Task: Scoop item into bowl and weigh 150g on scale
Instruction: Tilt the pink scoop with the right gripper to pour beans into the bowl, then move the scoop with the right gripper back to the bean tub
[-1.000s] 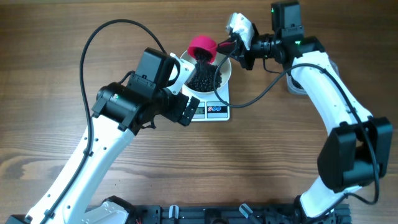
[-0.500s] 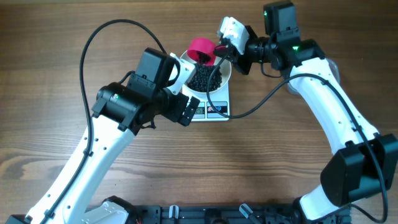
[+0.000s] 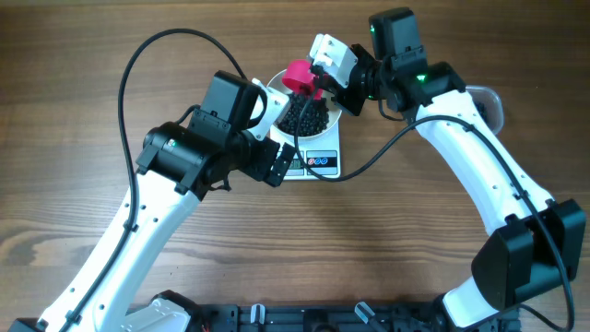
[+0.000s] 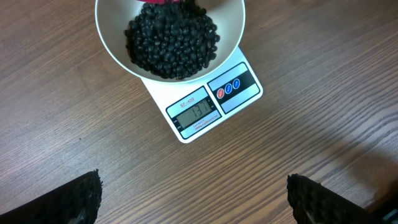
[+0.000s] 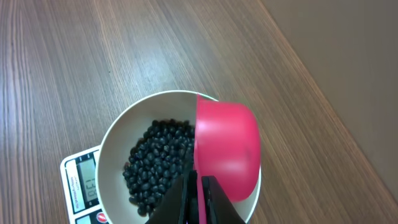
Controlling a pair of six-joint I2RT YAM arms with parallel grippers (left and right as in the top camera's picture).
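My right arm (image 3: pixel 470 157) has stayed over the scale (image 4: pixel 205 102) during the last second, its gripper (image 5: pixel 198 196) clamped tight on the pink scoop (image 5: pixel 227 146). The left gripper (image 4: pixel 193 199) hangs just in front of the scale, spread wide and holding nothing. On the scale sits the white bowl (image 4: pixel 233 28). The scoop above it is now tipped right over. The beans (image 4: pixel 171 40) are heaped in the bowl. The display looks short of target, so I judge another scoop is needed.
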